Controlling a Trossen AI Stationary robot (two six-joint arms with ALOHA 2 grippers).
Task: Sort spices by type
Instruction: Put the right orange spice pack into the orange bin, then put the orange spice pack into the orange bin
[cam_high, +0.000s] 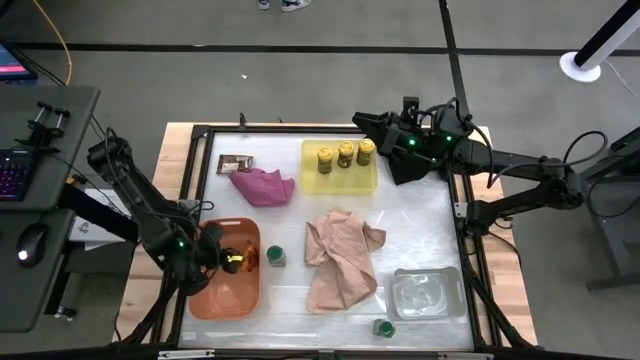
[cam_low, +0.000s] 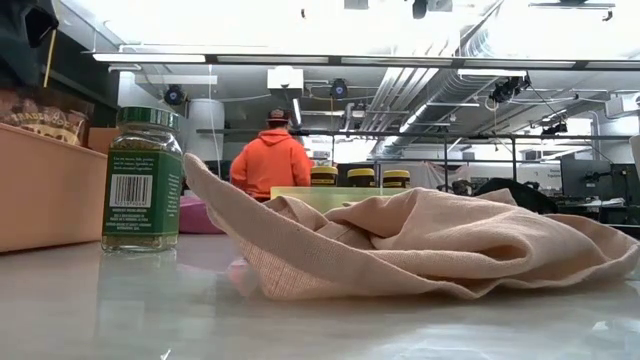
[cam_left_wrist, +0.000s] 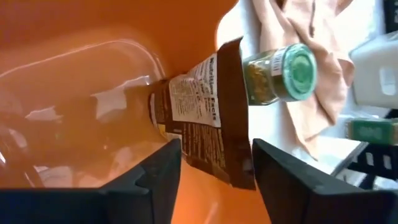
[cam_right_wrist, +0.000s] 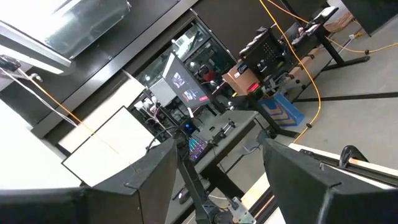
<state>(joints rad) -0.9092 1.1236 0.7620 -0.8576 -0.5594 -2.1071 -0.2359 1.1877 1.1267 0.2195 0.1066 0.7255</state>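
White desk (cam_high: 420, 240) framed by wooden edges fills the high view. On it, the left arm reaches low over the orange tray (cam_high: 215, 295) at the near-left, its left gripper (cam_high: 228, 258) at a brown-orange packet (cam_high: 240, 260) in the tray. A green-lidded jar (cam_high: 275, 256) stands just beside the tray; a second green-lidded jar (cam_high: 384, 327) stands at the near edge by the clear tray (cam_high: 428, 293). Three yellow-lidded jars (cam_high: 345, 154) stand in the yellow tray (cam_high: 340, 182) at the far side, and another packet (cam_high: 234, 163) lies beside the pink cloth (cam_high: 262, 186). The right arm folds back over the far-right corner, its right gripper (cam_high: 368, 122) raised beyond the yellow tray.

Across the desk in the low view, a jar with green lid stands left of the crumpled tan cloth (cam_low: 420, 245), the yellow-lidded jars behind it; a person in orange stands far off.

From the left wrist, the fingers (cam_left_wrist: 158, 177) stand apart with the packet between them, above the tray's floor.

From the right wrist, the fingers (cam_right_wrist: 311, 180) are spread, nothing between them, pointing into the room.
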